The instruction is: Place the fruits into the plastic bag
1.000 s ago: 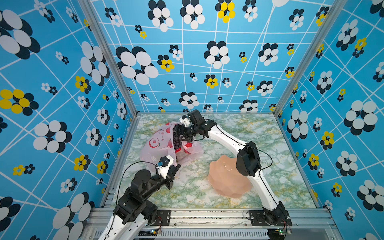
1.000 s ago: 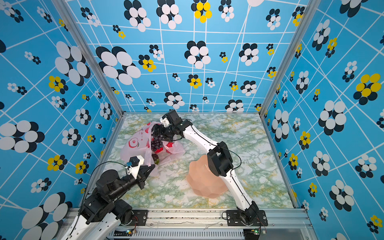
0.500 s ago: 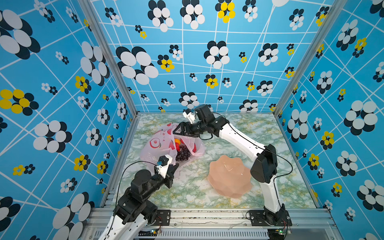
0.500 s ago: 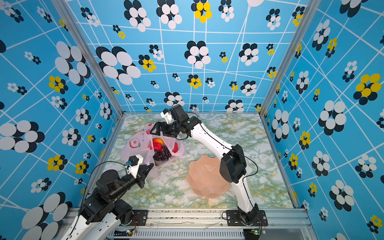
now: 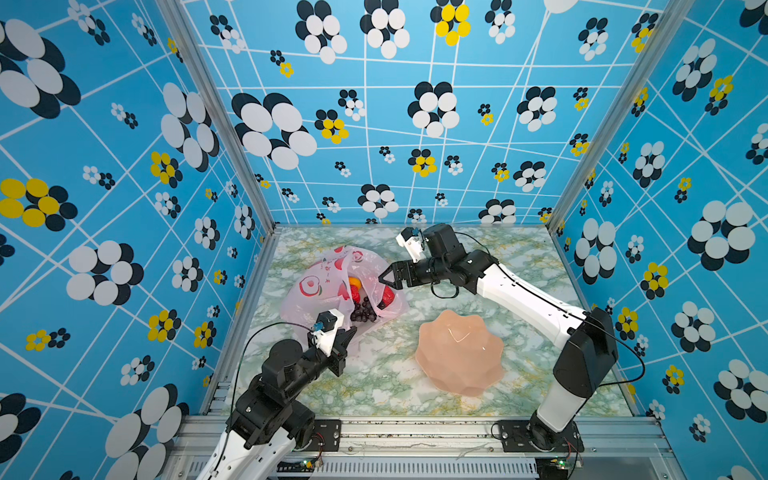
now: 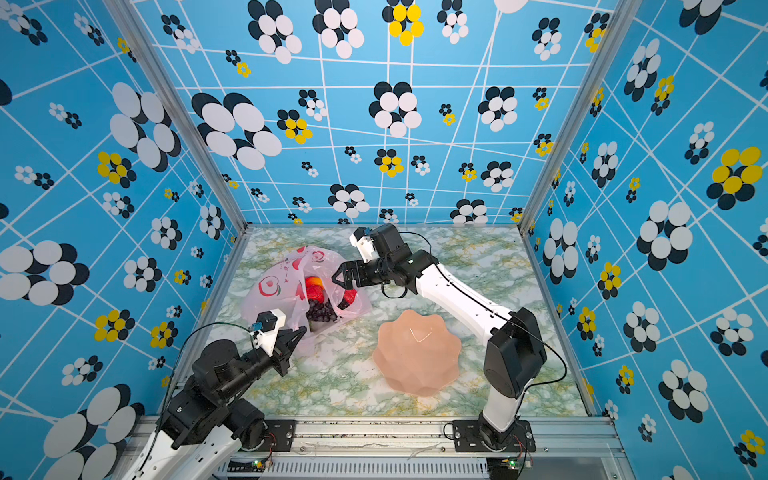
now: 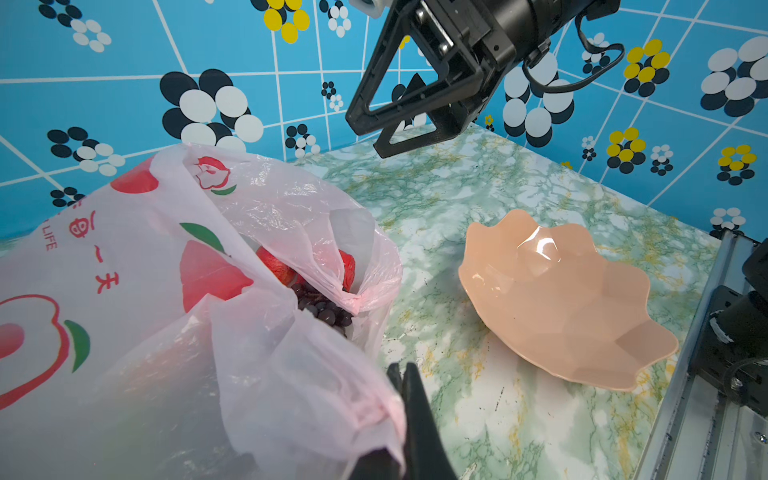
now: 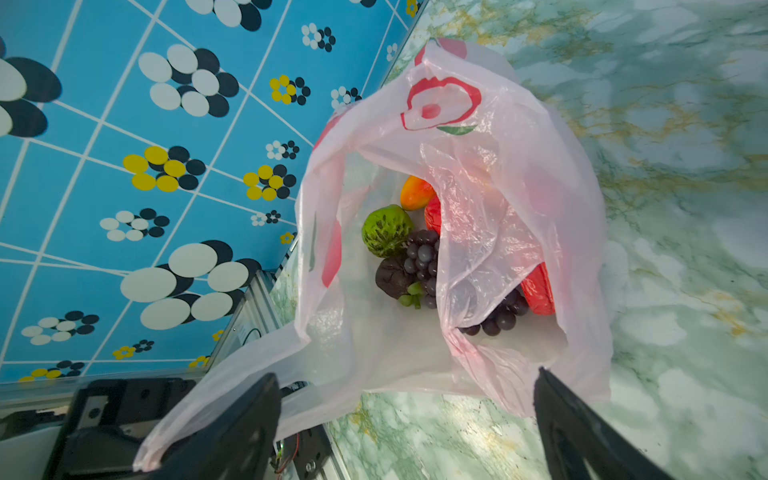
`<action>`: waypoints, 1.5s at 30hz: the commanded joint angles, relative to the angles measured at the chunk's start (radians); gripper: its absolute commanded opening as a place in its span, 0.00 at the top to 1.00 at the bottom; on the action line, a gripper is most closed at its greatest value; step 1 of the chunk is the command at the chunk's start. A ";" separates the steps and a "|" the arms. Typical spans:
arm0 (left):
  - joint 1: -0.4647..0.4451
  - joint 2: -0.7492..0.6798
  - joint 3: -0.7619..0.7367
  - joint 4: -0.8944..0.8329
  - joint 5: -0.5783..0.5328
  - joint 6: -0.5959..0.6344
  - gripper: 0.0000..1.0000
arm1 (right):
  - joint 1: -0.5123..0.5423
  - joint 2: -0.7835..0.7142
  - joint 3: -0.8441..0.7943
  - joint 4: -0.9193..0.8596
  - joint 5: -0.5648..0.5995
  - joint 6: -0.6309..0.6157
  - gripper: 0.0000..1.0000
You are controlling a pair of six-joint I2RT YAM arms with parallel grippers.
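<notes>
**Fruits bagged, bowl bare, 2 grippers at the bag**

Near the tabletop's (image 5: 519, 266) left edge, the left gripper (image 5: 350, 331) is clamped on a handle of the plastic bag (image 5: 311, 305). Inside lie grapes (image 8: 422, 257), a green fruit (image 8: 386, 230) and a mango (image 8: 415, 192). The right gripper (image 5: 384, 279) hovers over the bag's right rim, jaws wide apart and empty. The scalloped bowl (image 5: 459, 353) toward the front edge looks empty, so loading seems finished. Next likely calls for closing the right gripper at the bag.

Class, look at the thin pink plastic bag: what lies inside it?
Inside the crinkly pink plastic bag show a bumpy green fruit, an orange-yellow mango, dark purple grapes, a dark brown piece and red fruit partly veiled by plastic. Anything beneath these is covered.
</notes>
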 commanded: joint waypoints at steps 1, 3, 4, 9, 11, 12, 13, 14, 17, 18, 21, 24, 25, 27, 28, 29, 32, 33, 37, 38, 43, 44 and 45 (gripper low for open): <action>-0.004 -0.014 0.028 -0.012 -0.010 -0.005 1.00 | 0.035 0.041 0.011 -0.134 -0.033 -0.080 0.11; -0.004 -0.013 0.029 -0.012 -0.008 -0.005 1.00 | 0.058 0.070 0.047 -0.155 -0.038 -0.090 0.15; -0.005 -0.014 0.030 -0.012 -0.009 -0.005 1.00 | 0.067 0.089 0.057 -0.164 -0.034 -0.090 0.17; -0.003 -0.016 0.030 -0.012 -0.006 -0.003 1.00 | 0.095 0.191 0.123 -0.187 -0.019 -0.072 0.24; -0.004 -0.016 0.031 -0.012 -0.005 -0.003 1.00 | 0.103 0.236 0.159 -0.200 -0.019 -0.068 0.25; -0.004 -0.016 0.030 -0.012 -0.005 -0.003 1.00 | 0.105 0.262 0.179 -0.210 -0.019 -0.068 0.25; -0.004 -0.016 0.030 -0.011 -0.002 -0.003 1.00 | 0.107 0.284 0.193 -0.221 -0.014 -0.067 0.26; -0.004 -0.016 0.030 -0.012 -0.001 -0.003 1.00 | 0.108 0.300 0.208 -0.226 -0.011 -0.065 0.26; -0.004 -0.017 0.031 -0.012 -0.002 -0.003 1.00 | 0.109 0.337 0.236 -0.228 -0.002 -0.064 0.27; -0.004 -0.020 0.029 -0.012 -0.001 -0.003 1.00 | 0.110 0.349 0.248 -0.235 0.009 -0.068 0.27; -0.004 -0.021 0.028 -0.009 0.001 -0.003 1.00 | 0.114 0.388 0.294 -0.261 0.024 -0.083 0.29; -0.003 -0.020 0.028 -0.008 0.004 -0.003 1.00 | 0.122 0.452 0.366 -0.312 0.036 -0.110 0.32; -0.004 -0.020 0.029 -0.008 0.004 -0.003 1.00 | 0.125 0.478 0.401 -0.339 0.036 -0.116 0.35; -0.003 -0.020 0.028 -0.008 0.004 -0.003 1.00 | 0.132 0.519 0.462 -0.387 0.032 -0.132 0.37; -0.004 -0.020 0.029 -0.008 0.005 -0.003 1.00 | 0.137 0.534 0.483 -0.402 0.035 -0.139 0.37; -0.003 -0.021 0.028 -0.009 0.004 -0.003 1.00 | 0.141 0.547 0.505 -0.419 0.037 -0.145 0.38; -0.003 -0.020 0.028 -0.009 0.004 -0.003 1.00 | 0.149 0.567 0.533 -0.436 0.043 -0.147 0.40; -0.004 -0.021 0.029 -0.009 0.005 -0.004 1.00 | 0.150 0.567 0.533 -0.435 0.055 -0.148 0.40; -0.004 -0.019 0.028 -0.008 0.007 -0.003 1.00 | 0.157 0.579 0.553 -0.484 0.165 -0.189 0.41; -0.004 -0.018 0.027 -0.008 0.008 -0.003 1.00 | 0.159 0.588 0.567 -0.505 0.185 -0.203 0.41; -0.004 -0.017 0.027 -0.007 0.009 -0.004 1.00 | 0.168 0.600 0.585 -0.537 0.186 -0.215 0.46; -0.003 -0.015 0.027 -0.005 0.008 -0.004 1.00 | 0.171 0.600 0.583 -0.535 0.180 -0.215 0.50; -0.004 -0.015 0.027 -0.007 0.008 -0.003 1.00 | 0.172 0.600 0.585 -0.533 0.173 -0.213 0.53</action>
